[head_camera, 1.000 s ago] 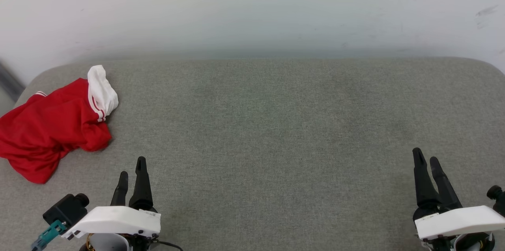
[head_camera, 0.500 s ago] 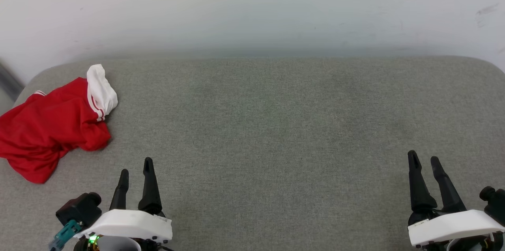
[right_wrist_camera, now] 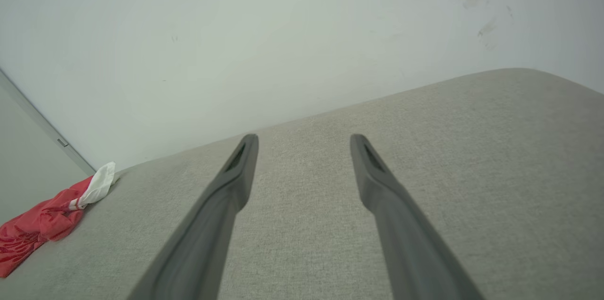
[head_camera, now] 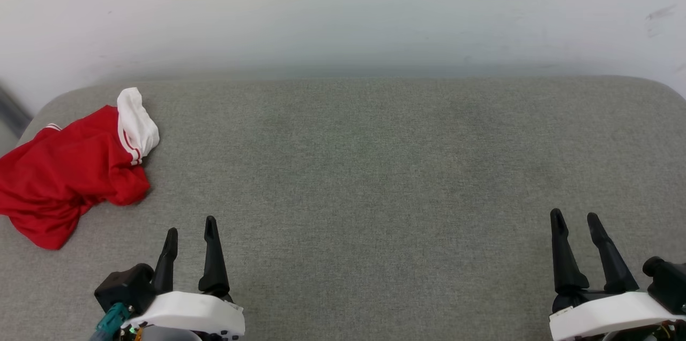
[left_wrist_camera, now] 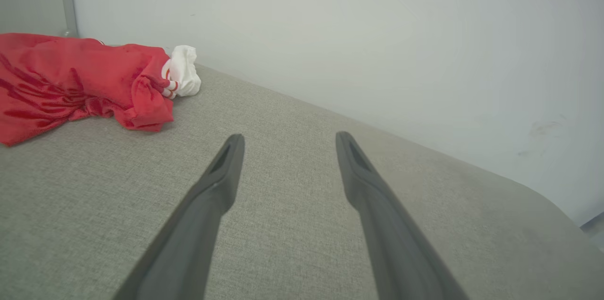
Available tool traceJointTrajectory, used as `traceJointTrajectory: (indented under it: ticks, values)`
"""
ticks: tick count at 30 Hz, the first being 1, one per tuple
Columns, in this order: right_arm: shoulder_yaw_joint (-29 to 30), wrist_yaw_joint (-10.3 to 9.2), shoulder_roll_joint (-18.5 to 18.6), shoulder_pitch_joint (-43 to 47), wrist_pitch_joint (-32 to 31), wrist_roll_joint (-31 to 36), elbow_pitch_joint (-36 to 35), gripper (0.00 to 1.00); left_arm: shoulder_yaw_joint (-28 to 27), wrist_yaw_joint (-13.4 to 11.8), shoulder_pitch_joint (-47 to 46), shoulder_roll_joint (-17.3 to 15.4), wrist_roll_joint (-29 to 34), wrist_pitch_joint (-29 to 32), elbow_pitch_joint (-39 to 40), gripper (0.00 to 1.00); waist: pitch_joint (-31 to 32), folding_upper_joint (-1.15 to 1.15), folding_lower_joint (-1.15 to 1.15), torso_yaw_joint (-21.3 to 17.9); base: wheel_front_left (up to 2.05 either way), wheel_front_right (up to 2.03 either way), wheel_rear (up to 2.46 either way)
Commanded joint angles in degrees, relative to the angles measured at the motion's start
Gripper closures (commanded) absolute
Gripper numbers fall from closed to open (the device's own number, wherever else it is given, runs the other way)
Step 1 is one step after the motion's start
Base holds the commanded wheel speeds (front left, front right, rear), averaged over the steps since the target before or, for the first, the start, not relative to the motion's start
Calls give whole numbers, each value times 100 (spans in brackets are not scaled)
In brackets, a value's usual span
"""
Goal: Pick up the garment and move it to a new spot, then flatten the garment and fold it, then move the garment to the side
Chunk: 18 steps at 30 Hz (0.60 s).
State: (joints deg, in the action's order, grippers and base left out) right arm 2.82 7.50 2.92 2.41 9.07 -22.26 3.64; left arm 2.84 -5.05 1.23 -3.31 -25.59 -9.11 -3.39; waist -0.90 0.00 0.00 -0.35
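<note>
The garment (head_camera: 64, 175) lies crumpled at the far left of the grey padded surface, red with a white sleeve bunched at its upper right. It also appears at the upper left of the left wrist view as the garment (left_wrist_camera: 80, 80), and small at the lower left of the right wrist view as the garment (right_wrist_camera: 47, 220). My left gripper (head_camera: 191, 225) hovers open to the lower right of it, well apart from the cloth, nothing between its fingers. At the lower right my right gripper (head_camera: 574, 216) stands open and empty, far from the shirt.
The grey fabric surface (head_camera: 375, 169) spreads wide, with rounded far corners against a pale wall (head_camera: 343, 8). Its left edge runs just beyond the shirt. A dark strip (head_camera: 10, 108) stands at the far left by the wall.
Both grippers have drawn back toward the bottom of the head view, the left one shifting right. Their fingers have stayed wide open. The garment has not moved.
</note>
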Motion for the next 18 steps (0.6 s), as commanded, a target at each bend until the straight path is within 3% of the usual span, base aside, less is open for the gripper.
traceJointTrajectory:
  ticks: [1,18]
  values:
    - [4,-1,-2,32,69,186,-85,0,29,-19,34,-40,189,-62,85,0,1,0,0,-3,0,0,0]
    - [-28,-2,-4,162,285,956,-148,0,126,46,186,-5,927,-288,95,0,3,0,0,1,0,0,0]
